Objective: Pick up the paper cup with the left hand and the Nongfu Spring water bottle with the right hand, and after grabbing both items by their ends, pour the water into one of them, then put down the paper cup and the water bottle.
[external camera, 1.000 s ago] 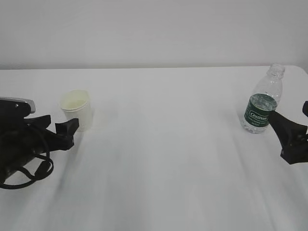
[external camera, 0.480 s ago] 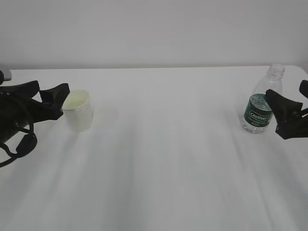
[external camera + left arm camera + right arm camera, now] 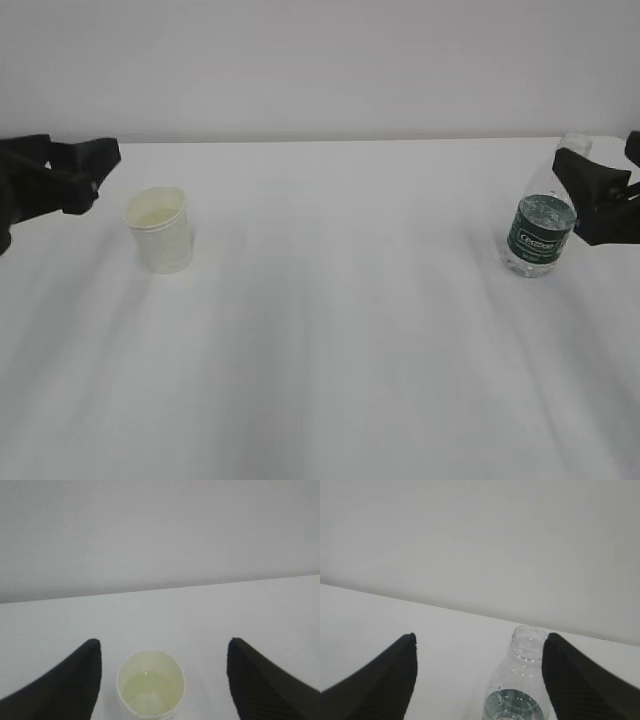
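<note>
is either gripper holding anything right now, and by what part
Nothing is held. The left gripper is open above the paper cup; the right gripper is open by the water bottle, both standing on the table.

Paper cup (image 3: 159, 229): white, upright, left of frame, pale liquid inside. Water bottle (image 3: 545, 222): clear, uncapped, green label, upright at right edge, part-filled.

We see white cup (image 3: 159, 231), cream inside; clear bottle (image 3: 545, 222), dark green label, white lettering; black grippers; white table (image 3: 340, 330).
</note>
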Available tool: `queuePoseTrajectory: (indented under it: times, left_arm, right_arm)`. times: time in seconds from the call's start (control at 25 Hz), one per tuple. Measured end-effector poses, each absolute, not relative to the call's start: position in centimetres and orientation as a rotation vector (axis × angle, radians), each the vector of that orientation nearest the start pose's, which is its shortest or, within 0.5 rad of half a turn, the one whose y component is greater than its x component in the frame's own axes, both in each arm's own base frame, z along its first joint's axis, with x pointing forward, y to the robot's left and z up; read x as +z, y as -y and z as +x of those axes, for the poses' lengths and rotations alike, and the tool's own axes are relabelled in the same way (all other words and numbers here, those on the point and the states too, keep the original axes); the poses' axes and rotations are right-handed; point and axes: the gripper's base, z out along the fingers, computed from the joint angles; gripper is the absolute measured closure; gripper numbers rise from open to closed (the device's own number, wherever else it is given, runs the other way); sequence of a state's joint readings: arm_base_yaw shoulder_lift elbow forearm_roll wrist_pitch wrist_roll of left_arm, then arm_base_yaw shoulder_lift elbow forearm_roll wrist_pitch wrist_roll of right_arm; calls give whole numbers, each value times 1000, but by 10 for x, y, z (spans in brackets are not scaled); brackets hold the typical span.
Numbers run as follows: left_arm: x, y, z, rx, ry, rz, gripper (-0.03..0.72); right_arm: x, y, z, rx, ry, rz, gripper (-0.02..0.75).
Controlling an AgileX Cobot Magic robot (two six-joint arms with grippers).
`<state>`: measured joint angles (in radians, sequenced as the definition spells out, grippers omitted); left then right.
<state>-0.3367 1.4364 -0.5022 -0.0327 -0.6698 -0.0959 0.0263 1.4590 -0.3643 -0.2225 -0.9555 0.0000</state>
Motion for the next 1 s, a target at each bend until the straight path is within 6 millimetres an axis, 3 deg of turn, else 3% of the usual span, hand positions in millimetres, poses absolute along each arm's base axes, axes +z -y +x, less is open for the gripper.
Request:
queuePoseTrajectory:
  times: [0.44, 1.0]
  left_arm:
    - [266, 85, 247, -330, -1728, 171, 128]
    - [297, 72, 207, -331, -1784, 181, 129]
  right_arm:
    - [239, -20, 226, 22, -1583, -263, 147]
    - [281, -13, 179, -47, -1546, -238, 147]
